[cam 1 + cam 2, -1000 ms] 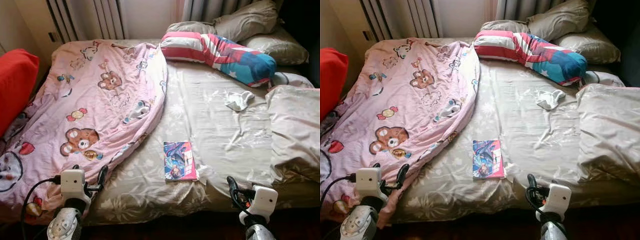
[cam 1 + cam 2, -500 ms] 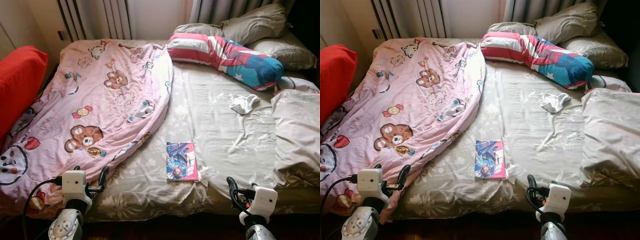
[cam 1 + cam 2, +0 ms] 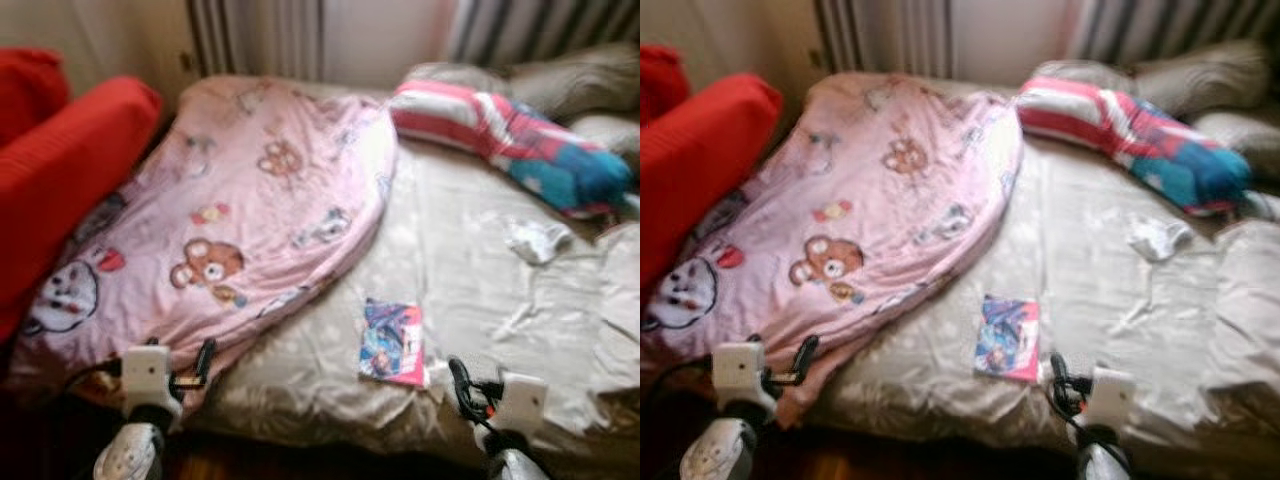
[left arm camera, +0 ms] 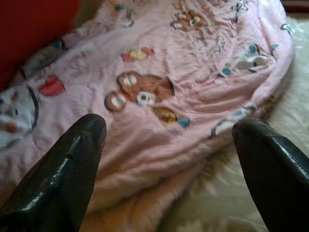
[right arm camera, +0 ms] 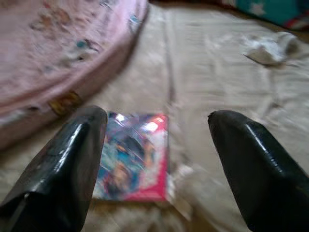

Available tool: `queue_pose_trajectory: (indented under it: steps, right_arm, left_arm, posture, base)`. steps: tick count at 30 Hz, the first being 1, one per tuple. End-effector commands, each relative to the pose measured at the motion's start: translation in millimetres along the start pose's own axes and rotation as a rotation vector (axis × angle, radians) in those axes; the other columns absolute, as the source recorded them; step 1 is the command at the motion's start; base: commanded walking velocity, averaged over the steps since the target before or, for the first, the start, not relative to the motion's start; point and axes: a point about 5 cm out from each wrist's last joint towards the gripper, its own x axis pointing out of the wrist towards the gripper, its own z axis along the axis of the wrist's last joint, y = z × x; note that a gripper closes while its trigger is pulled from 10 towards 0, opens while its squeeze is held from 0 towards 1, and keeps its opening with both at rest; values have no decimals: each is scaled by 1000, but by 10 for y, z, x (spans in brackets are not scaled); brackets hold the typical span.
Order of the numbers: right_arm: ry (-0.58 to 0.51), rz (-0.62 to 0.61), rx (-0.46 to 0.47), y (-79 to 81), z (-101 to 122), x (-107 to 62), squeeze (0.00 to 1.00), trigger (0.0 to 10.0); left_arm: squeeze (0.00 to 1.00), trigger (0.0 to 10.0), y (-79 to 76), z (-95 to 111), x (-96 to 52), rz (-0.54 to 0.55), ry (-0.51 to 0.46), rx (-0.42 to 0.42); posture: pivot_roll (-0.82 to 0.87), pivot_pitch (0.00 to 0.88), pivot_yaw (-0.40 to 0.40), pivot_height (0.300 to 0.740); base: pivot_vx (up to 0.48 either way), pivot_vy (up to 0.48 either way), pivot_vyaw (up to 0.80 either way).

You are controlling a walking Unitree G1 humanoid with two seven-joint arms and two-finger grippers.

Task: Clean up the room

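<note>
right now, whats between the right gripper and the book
Only bare beige bedsheet. In the right wrist view the open right gripper points at the book, nothing in the way.

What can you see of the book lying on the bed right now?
The book is thin, with a glossy cover in blue and pink that looks like cartoon art; the blur hides detail. It lies flat and closed on the beige patterned sheet, near the bed's front edge, just clear of the pink blanket's hem. Nothing rests on it. The right gripper, open, is held short of it without touching.
</note>
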Motion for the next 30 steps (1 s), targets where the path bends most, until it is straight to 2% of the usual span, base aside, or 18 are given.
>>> queue_pose_trajectory:
  steps: [1, 11, 16, 27, 30]
  right_arm:
    - [18, -47, -7, -153, -21, -54, 0, 10000]
    - [17, -56, 2, -167, -14, -50, 0, 10000]
    - [5, -57, 14, -165, 6, -39, 0, 10000]
    - [-6, -21, -34, -106, 42, -6, 0, 10000]
    - [10, 6, -72, -84, 26, -2, 0, 10000]
  left_arm:
    - [0, 10000, -81, -13, 14, -18, 1, -13]
    - [0, 10000, -101, -5, 29, -22, -6, -19]
    - [0, 10000, -98, 5, 28, -20, -13, -20]
    - [0, 10000, -99, 25, 23, -21, -29, -24]
    - [0, 10000, -101, 38, 33, -25, -32, -21]
  posture:
    - [147, 107, -45, 740]
    - [150, 113, -50, 740]
    - [151, 118, -51, 740]
    - [152, 117, -47, 740]
    - [150, 117, -45, 740]
  base:
    - [315, 0, 0]
    - [309, 0, 0]
    - [0, 0, 0]
    - [0, 0, 0]
    - [0, 0, 0]
